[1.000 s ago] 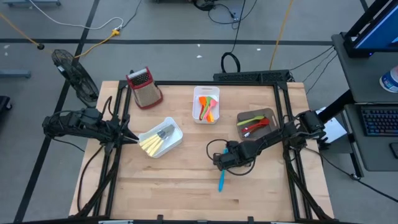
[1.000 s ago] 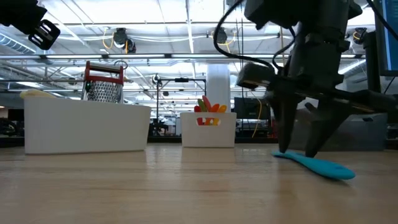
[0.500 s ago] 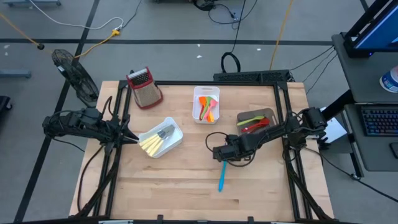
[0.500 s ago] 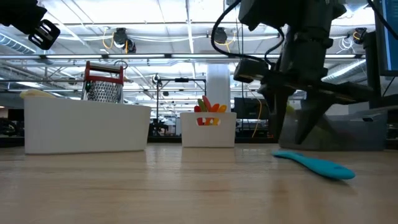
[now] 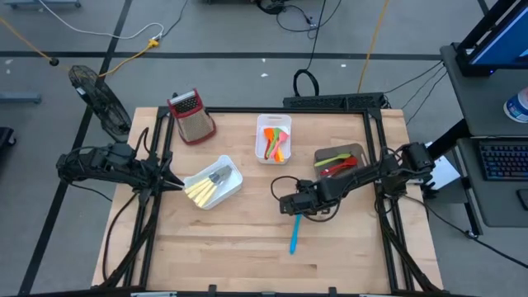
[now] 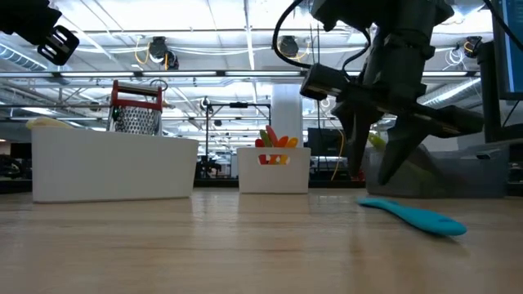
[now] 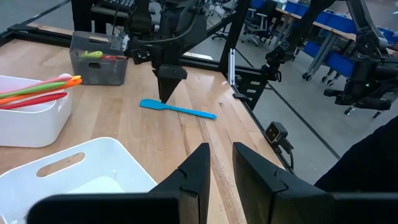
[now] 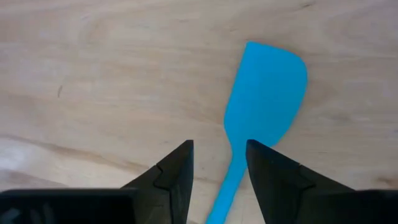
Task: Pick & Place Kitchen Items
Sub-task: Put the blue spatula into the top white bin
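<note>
Both arms were dark, jointed and matte, with black cables looping alongside them. The left gripper (image 7: 219,168) ended in two blunt, angular black fingers; the right gripper (image 8: 219,163) bore matching black fingers tapering to wedge-shaped tips.

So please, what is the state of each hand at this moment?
Left hand: fingers slightly apart, holding nothing.
Right hand: open, empty, above the blue spatula on the table.

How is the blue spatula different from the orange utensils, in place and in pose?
The blue spatula lies flat on the bare wooden table, while the orange utensils sit inside a white bin. The spatula lies alone; the orange utensils share their bin with other utensils. Both are slim, and no gripper holds either.
</note>
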You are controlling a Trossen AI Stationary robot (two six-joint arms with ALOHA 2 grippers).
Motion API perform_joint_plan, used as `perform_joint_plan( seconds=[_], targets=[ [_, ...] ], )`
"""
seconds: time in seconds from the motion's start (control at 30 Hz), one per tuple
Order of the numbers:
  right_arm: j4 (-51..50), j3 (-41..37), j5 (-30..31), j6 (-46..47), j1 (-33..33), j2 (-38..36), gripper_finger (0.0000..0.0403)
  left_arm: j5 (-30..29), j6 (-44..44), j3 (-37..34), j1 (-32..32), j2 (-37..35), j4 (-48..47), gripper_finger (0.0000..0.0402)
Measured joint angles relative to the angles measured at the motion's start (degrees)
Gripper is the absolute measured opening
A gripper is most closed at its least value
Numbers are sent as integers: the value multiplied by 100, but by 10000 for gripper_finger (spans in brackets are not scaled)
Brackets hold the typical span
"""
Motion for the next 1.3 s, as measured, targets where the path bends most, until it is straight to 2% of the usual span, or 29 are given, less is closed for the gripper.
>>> perform_joint_plan(
  seconds=[0.23,0.5,1.03,1.3],
  targets=[
    [119,2,-46,-180,67,0,140,0,0,0,0,2,0,69],
    [58,2,-480,-92,53,0,158,0,0,0,2,1,1,69],
    [30,-160,-480,60,52,-7,300,-2,-7,0,2,1,1,69],
    [629,-162,-480,-247,17,-7,322,-2,-9,0,2,1,0,69]
  ],
)
